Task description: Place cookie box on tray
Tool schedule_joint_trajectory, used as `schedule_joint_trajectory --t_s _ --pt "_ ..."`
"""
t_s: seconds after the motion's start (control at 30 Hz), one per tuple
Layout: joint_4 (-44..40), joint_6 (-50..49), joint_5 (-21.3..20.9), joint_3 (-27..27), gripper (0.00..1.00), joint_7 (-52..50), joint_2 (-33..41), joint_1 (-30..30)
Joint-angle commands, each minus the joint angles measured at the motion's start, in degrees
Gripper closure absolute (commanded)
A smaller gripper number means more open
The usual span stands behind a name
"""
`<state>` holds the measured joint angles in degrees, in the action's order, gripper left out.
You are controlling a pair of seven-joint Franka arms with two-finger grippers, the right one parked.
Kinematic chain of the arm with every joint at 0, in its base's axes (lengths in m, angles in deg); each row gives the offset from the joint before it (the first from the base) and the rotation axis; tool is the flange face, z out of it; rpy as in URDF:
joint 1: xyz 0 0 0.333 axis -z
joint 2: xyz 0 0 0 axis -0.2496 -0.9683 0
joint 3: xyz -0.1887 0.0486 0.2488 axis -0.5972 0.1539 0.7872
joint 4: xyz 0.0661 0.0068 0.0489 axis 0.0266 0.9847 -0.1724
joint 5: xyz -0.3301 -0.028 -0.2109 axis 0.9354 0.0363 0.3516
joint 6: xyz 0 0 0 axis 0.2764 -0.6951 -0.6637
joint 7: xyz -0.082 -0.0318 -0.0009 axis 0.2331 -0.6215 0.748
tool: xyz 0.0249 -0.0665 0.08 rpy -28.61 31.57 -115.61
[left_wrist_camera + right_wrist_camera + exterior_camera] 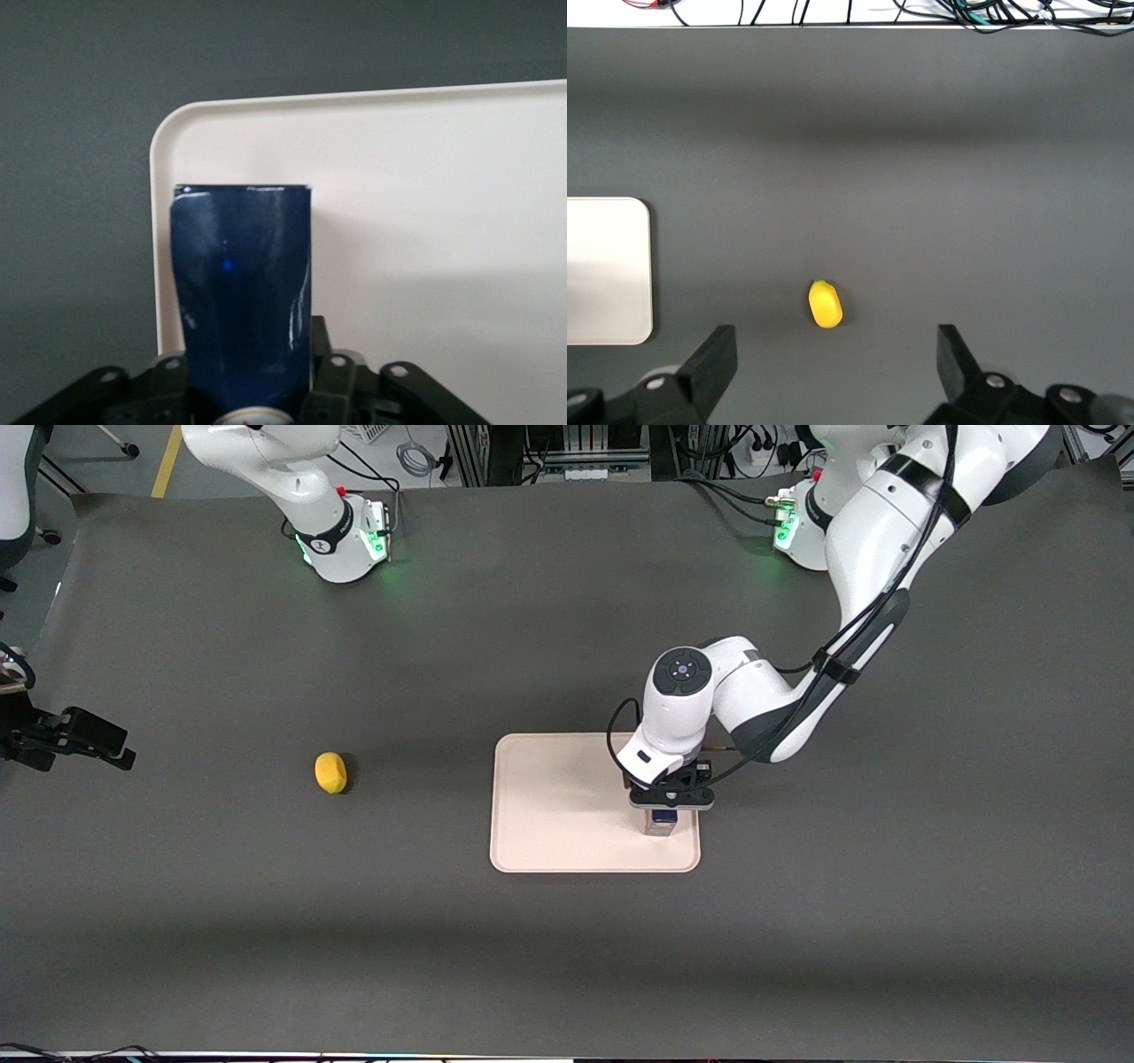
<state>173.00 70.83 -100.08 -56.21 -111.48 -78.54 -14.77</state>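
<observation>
The cookie box [662, 821], a small dark blue carton, stands on end over the tray [558, 806], in the corner nearest the front camera at the working arm's end. My gripper [664, 811] comes down from above and is shut on the box. In the left wrist view the box's glossy blue side [241, 274] runs out from between the gripper [250, 372], and the pale tray's rounded corner [425, 221] lies under it. Whether the box's end touches the tray floor I cannot tell. The box's cookie picture is hidden.
A small yellow lemon-like lump [330, 771] lies on the dark table mat toward the parked arm's end, well apart from the tray; it also shows in the right wrist view as the lump [825, 304], beside the tray's edge [607, 266].
</observation>
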Motion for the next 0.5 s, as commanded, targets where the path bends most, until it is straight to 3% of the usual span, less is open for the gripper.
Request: schedule_joint_trajectory --t_s 0.0,0.13,0.23,0.37,0.47 --pt "-0.16 -2.66 3.61 -1.94 0.00 -0.58 4.07 -0.47" --pt "-1.39 -8.98 8.97 -5.19 0.00 3.45 7.50 -1.79" --pt "-4.54 -16.70 15.81 -6.95 0.00 10.03 10.66 -3.37" --pt "-8.94 -27.78 25.40 -6.43 0.00 22.51 16.89 -4.34" --pt "-10.53 -33.59 30.15 -5.73 0.00 29.55 21.82 -6.44"
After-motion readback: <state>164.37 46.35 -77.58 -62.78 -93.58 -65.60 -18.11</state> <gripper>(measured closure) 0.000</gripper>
